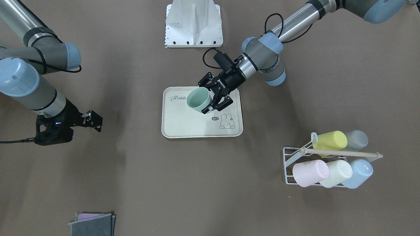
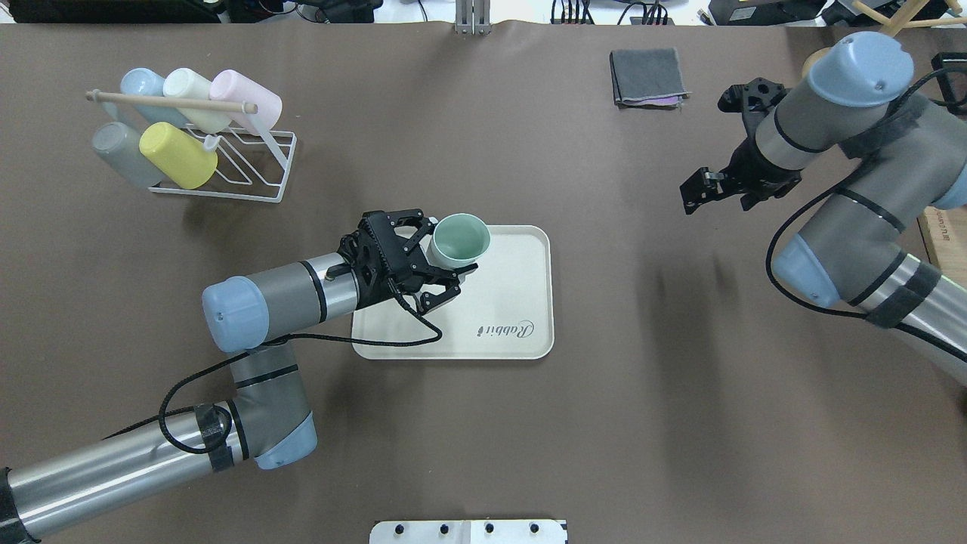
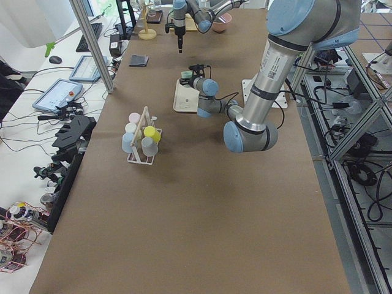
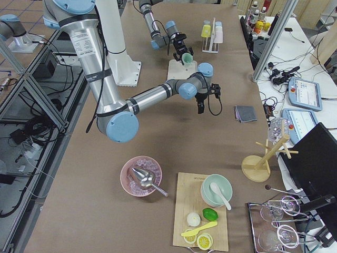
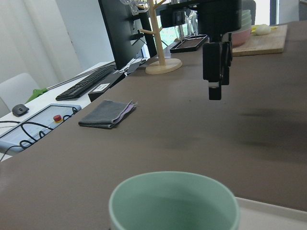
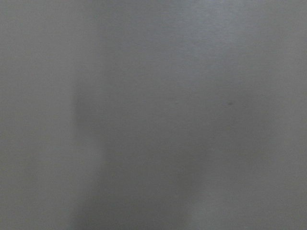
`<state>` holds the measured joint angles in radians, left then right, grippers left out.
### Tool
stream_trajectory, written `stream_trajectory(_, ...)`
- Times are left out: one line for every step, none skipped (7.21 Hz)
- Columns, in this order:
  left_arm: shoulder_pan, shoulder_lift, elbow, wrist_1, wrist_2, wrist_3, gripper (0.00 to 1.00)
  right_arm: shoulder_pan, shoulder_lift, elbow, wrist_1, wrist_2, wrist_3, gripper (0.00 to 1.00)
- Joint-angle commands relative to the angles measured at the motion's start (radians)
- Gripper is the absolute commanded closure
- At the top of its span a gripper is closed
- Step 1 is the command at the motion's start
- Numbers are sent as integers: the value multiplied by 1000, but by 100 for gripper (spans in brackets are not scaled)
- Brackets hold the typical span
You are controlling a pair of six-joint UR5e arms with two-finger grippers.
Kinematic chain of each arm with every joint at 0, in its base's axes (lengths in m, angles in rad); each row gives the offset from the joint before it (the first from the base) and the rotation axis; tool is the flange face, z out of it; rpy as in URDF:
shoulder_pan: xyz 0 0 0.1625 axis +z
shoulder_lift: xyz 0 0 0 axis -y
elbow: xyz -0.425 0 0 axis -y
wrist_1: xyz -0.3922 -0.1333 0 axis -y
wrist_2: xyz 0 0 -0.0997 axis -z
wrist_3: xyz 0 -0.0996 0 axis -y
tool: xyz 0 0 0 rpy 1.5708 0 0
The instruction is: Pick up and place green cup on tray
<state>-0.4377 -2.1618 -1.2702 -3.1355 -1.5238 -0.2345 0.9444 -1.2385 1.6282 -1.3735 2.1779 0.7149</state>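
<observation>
1. Farthest to my left stands the white wire rack [image 2: 281, 172] with a wooden rod [image 2: 170, 102] across its top. Five cups lie in it on their sides: a pale blue cup [image 2: 140, 81], a cream cup [image 2: 185, 83] and a pink cup [image 2: 245, 94] in the far row, a grey cup [image 2: 117, 147] and a yellow cup [image 2: 177, 155] in the near row.
2. My left gripper [image 2: 447, 249] reaches out over the table's middle and is clamped on the green cup [image 2: 459, 240], one finger on each side of its body. The cup is tilted, its open mouth up and turned away from me. It sits above the tray's middle, and from the side view on my right it looks lifted clear of the tray's floor.
3. The tray [image 2: 514, 291] lies flat on the brown table [image 2: 604, 423], right under that gripper. Its "Rabbit" script runs along the edge nearest me, and the view from across the table shows the bunny drawing [image 1: 226, 121] just beside the gripper's fingers.
4. Farther right, near the table's far edge, is a folded grey cloth [image 2: 648, 75], well apart from the tray.
5. My right gripper [image 2: 693, 193] hangs above bare table, well apart from the tray. Its fingers are spread wide apart. Its own camera shows only a grey blur.
</observation>
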Motion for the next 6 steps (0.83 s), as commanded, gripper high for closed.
stream_trajectory(10,-30,38,-35,-59,-141,95,121,-120,59,-90,0,-243,1)
stream_trajectory(10,-32,64,-34,-71,-149,94,181,-168,70,-104,2,-350,0)
stream_trajectory(10,-27,78,-31,-70,-152,91,230,-256,109,-104,2,-424,1)
stream_trajectory(8,-29,92,-28,-70,-176,91,290,-324,125,-104,3,-499,1)
stream_trajectory(8,-32,97,-22,-68,-177,87,351,-367,121,-134,35,-558,0)
stream_trajectory(8,-35,97,-12,-68,-175,84,420,-371,122,-218,77,-625,0)
